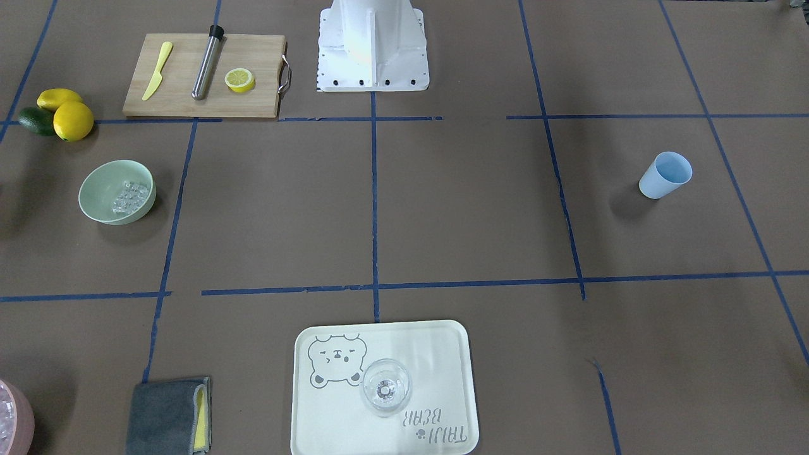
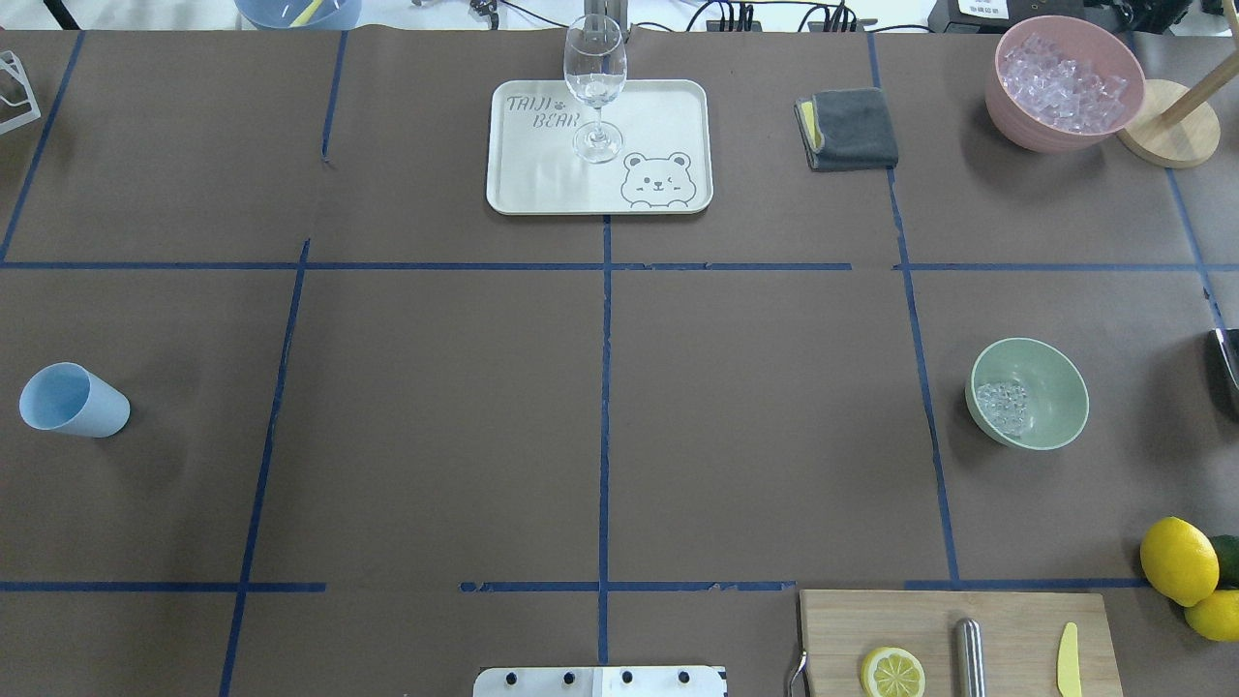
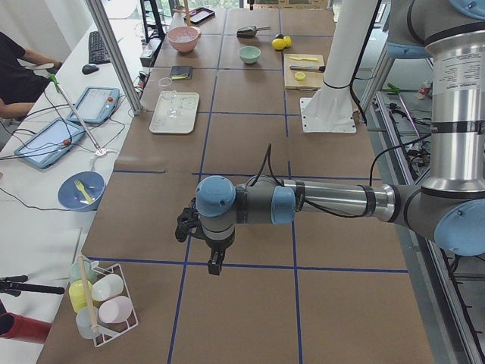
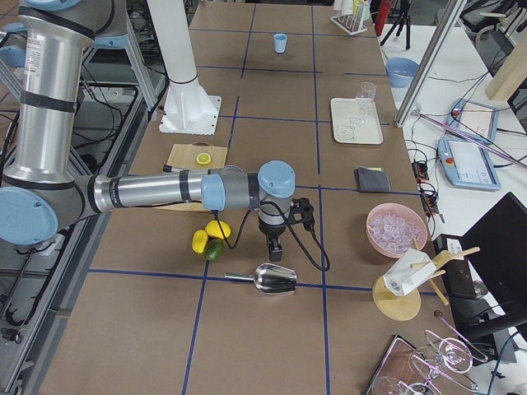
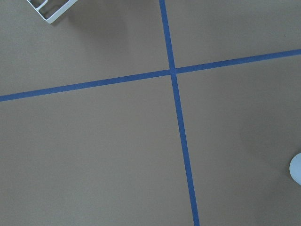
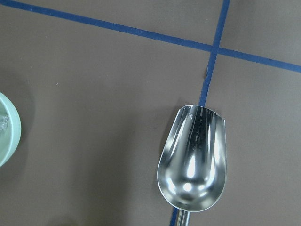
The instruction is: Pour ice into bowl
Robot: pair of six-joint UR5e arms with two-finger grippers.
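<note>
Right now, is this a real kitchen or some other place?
Probably a robot test lab, not a kitchen: the table is gridded with blue tape, a robot arm reaches over it, and a desk with tablets stands alongside.

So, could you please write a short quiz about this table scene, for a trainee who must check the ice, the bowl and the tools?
1. True or false: the round pale mint-green bowl already holds small clear ice cubes.
2. What stands on the cream rectangular tray with a bear print? A) a clear stemmed glass B) a red mug C) a banana
3. Fill the gap: the shiny metal scoop has ____ inside it.

Key: 1 true; 2 A; 3 nothing.
</note>
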